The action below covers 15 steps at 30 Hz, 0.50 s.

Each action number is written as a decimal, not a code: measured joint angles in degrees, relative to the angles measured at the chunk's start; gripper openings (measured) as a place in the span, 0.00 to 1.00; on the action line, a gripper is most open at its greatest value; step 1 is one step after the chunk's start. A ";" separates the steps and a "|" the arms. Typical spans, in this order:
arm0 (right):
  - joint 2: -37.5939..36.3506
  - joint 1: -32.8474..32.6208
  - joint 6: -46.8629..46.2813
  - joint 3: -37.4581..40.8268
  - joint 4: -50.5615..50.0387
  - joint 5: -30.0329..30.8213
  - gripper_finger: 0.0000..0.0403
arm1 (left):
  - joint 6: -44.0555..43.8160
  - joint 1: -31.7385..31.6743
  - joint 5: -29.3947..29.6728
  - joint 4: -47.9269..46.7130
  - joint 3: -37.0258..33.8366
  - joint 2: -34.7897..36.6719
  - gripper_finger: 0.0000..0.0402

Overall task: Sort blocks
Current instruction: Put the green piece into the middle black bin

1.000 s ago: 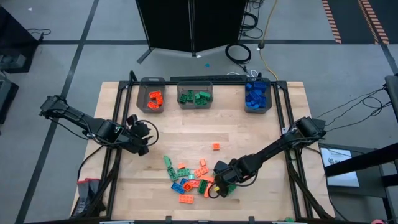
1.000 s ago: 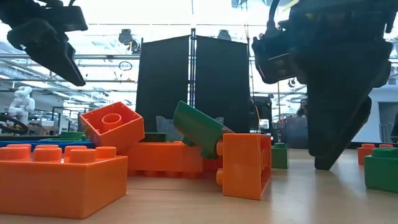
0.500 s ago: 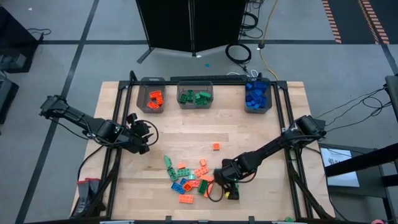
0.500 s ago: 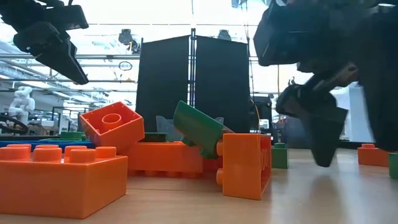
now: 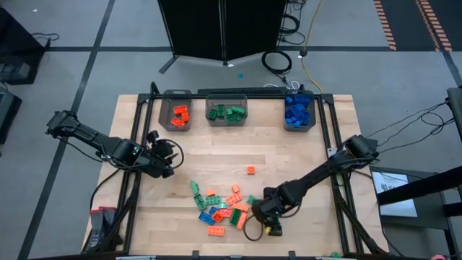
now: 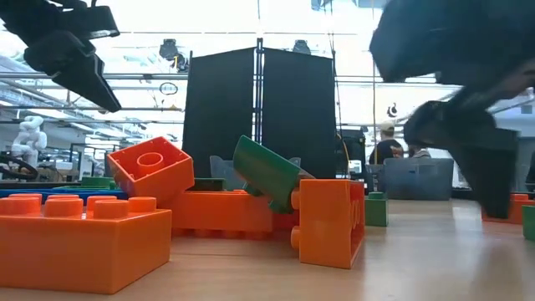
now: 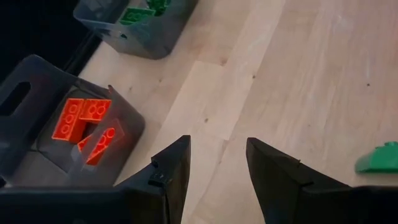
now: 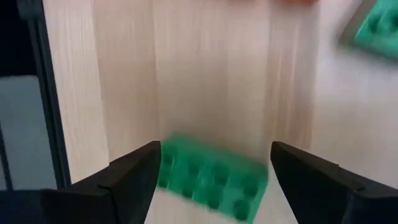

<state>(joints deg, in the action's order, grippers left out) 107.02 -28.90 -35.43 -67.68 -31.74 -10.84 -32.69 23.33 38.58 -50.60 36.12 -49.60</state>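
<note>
Green brick point(image 8: 212, 178) blurred, studs up, between the wide-open right gripper point(image 8: 211, 171) fingers, contact unclear; left gripper point(image 7: 217, 165) partly open, empty

Pale wooden desk point(image 5: 289, 155) in a black frame, three grey translucent bins point(image 5: 176, 110) lined along its far edge. Behind the desk, a tall black panel point(image 5: 220, 29) on the grey floor, with coiled cables point(image 5: 276, 61) beside it. Across the room, a person point(image 6: 386, 144) by a grey crate point(image 6: 422, 177).

Overhead looks straight down, low camera level, sharing blocks point(image 5: 220, 206).
</note>
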 joint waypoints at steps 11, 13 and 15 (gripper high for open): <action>-0.15 -3.61 -1.62 -0.20 -9.28 -0.14 0.74 | 0.02 0.00 0.88 0.00 0.00 0.00 0.40; -0.15 -3.84 -2.10 -0.20 -8.79 -0.04 0.74 | 0.01 0.00 0.97 -0.01 0.00 0.00 0.40; -0.15 -3.91 -2.38 -0.20 -8.76 0.22 0.74 | 0.02 0.00 0.97 -0.01 0.00 0.00 0.40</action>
<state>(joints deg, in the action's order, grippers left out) 106.87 -32.81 -37.81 -67.88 -40.50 -10.62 -32.67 23.33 39.55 -50.61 36.12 -49.60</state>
